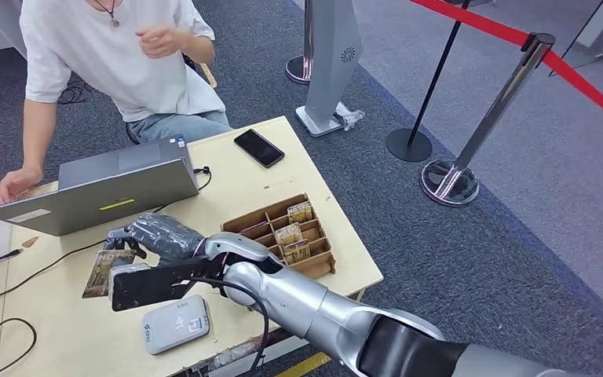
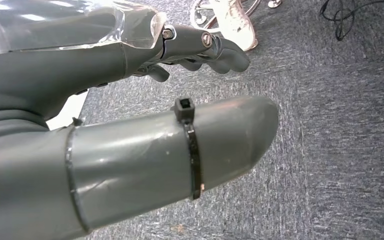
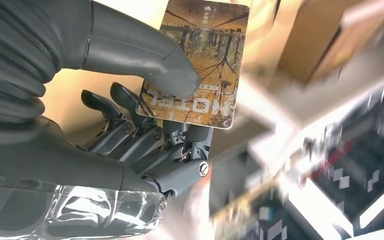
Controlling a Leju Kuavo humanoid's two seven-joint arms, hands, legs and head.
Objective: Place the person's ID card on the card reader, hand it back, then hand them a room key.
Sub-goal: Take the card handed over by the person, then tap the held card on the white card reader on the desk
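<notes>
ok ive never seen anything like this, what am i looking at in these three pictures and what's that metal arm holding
It is a walking robot with two silver arms, each ending in a many-fingered hand. The wide picture is taken from the robot's head, looking down at a wooden table. The other two come from cameras at its wrists.

On the table are a grey laptop, a black phone, a wooden tray of cards and a small grey card reader. A person sits behind the laptop.

The right hand holds a card with a printed yellowish picture, pressed between thumb and fingers; the right wrist picture shows this close up. The left hand holds nothing and hangs over grey carpet.
</notes>
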